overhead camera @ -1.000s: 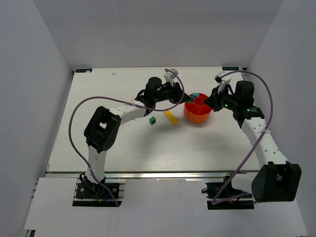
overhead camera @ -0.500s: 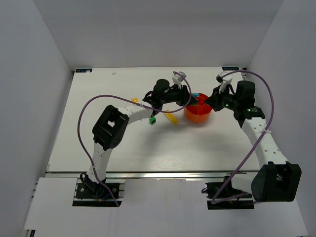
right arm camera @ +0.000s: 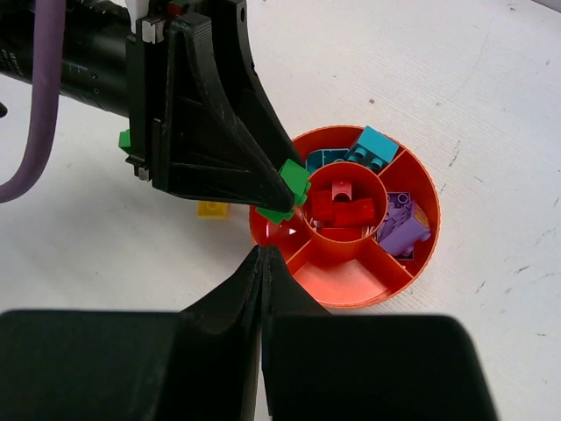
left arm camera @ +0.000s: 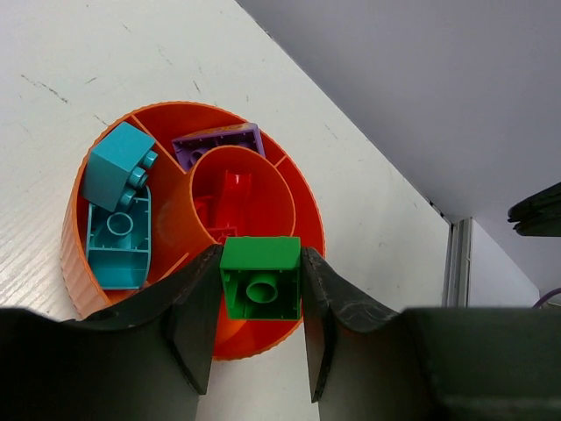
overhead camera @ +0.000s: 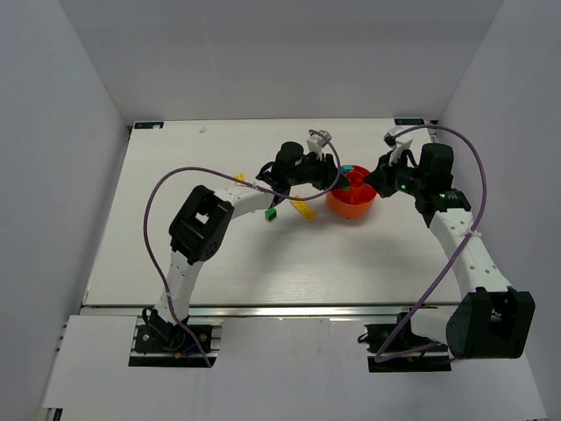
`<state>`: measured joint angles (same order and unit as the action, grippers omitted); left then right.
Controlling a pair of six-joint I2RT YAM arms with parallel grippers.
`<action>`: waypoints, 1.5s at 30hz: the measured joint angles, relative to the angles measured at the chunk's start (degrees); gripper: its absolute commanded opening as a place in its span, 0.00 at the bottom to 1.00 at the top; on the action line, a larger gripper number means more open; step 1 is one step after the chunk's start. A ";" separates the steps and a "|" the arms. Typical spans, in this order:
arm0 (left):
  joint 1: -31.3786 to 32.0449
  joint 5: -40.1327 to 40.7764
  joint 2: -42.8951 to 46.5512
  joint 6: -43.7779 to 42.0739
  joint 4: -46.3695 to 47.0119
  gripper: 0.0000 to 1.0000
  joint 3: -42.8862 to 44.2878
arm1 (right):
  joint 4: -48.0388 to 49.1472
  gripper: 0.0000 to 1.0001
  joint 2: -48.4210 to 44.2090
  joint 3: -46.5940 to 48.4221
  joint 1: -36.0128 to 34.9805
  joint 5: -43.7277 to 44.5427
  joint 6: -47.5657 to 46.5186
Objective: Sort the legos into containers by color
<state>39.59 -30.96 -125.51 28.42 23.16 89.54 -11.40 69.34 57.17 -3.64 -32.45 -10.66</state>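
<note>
The orange-red bowl [overhead camera: 351, 211] stands right of centre at the back of the table. My left gripper [overhead camera: 331, 180] is opening around a green brick [left arm camera: 260, 276] over the bowl's rim [left arm camera: 74, 263], above an outer compartment. The same brick also shows in the right wrist view [right arm camera: 294, 180]. Teal bricks [left arm camera: 118, 232], purple bricks [left arm camera: 219, 140] and red bricks [left arm camera: 223, 197] lie in separate compartments, the red ones in the middle cup. My right gripper [right arm camera: 263, 254] is shut and empty, at the bowl's right side [overhead camera: 382, 180].
A green brick [overhead camera: 271, 213] and a yellow brick [overhead camera: 303, 209] lie on the table left of the bowl, under my left arm. A small yellow piece [overhead camera: 238, 175] lies farther left. One outer compartment [right arm camera: 351, 282] holds nothing.
My left gripper has moved right with the green brick, from beside the bowl to over its left rim. The right arm has not moved.
</note>
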 measured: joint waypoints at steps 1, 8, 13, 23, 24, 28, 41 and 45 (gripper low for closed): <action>0.00 0.07 0.00 0.00 -0.20 0.52 0.02 | 0.00 0.00 0.00 0.00 0.04 -0.11 0.00; 0.02 0.20 -0.02 -0.46 -0.74 0.63 0.48 | 0.33 0.00 0.00 -0.66 0.20 -0.59 0.00; 0.02 0.28 0.00 -1.05 -1.44 0.64 0.63 | 0.55 0.01 0.00 -0.85 0.20 -1.01 -0.02; -0.59 5.60 8.70 -6.54 -8.37 0.03 -2.05 | -1.81 0.65 0.00 -0.83 0.48 -10.12 -6.78; -0.76 7.30 11.43 -8.35 -10.80 0.03 -2.89 | -2.71 0.66 0.02 -0.83 0.50 -12.20 -8.26; -1.46 13.07 23.21 -17.49 -22.71 0.49 -4.92 | -8.57 0.65 0.61 -0.63 0.42 -20.70 -17.59; -1.79 29.20 24.81 -31.74 -52.65 0.74 -16.59 | -15.78 0.40 4.94 -0.24 -1.51 -23.45 -28.28; -1.75 33.44 20.81 -32.72 -54.47 0.76 -16.65 | -15.58 0.46 5.33 -0.24 -1.53 -22.58 -28.22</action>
<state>37.85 2.48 -104.71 -4.29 -31.31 72.88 -26.98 74.67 56.93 -5.17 -55.02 -38.87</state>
